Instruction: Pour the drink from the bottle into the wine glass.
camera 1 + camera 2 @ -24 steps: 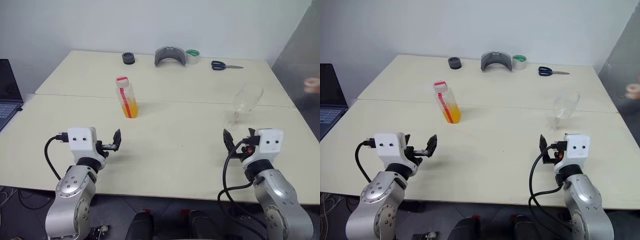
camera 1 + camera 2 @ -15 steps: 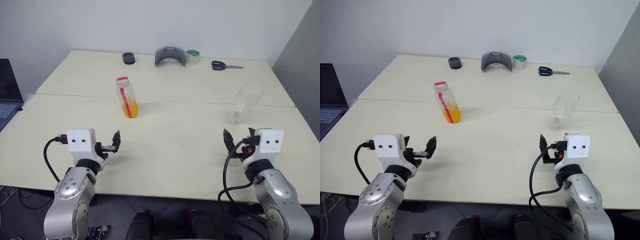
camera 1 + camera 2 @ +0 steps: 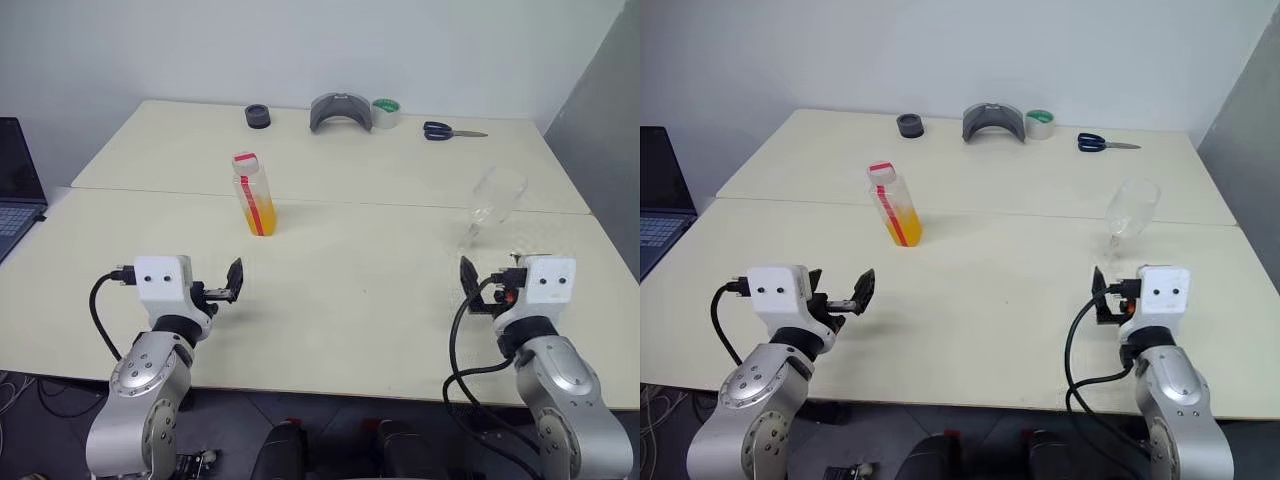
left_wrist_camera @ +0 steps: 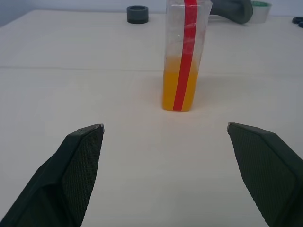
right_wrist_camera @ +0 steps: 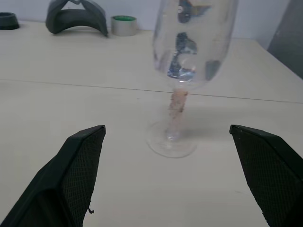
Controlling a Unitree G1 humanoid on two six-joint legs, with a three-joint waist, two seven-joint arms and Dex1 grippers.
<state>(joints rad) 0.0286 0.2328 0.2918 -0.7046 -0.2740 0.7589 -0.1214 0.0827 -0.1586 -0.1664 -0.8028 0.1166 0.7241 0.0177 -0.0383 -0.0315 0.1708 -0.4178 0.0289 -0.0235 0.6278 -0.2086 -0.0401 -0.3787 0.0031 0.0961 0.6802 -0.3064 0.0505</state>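
On the table (image 3: 350, 300), capped bottle (image 3: 253, 194) half-full, orange, both pincers wide open, empty

Worktops (image 3: 400, 190): two, pale, set edge to edge before me.
Bottle (image 3: 254, 195): one, clear plastic, red-striped, capped.
Drink (image 4: 180, 90): one portion, orange-yellow, filling the lower part of that bottle.
Wine glass (image 3: 490, 205): one, clear, stemmed.
Scissors (image 3: 450, 131): one pair, dark-handled.
Tape roll (image 3: 385, 113): one, with green on it.
Grey curved object (image 3: 340, 111): one.
Small black round object (image 3: 257, 116): one.
Laptop (image 3: 15, 190): one, partly seen at my left.
Pincers: two, my left pincer (image 3: 222, 285) and my right pincer (image 3: 480, 290), each with two black fingers.
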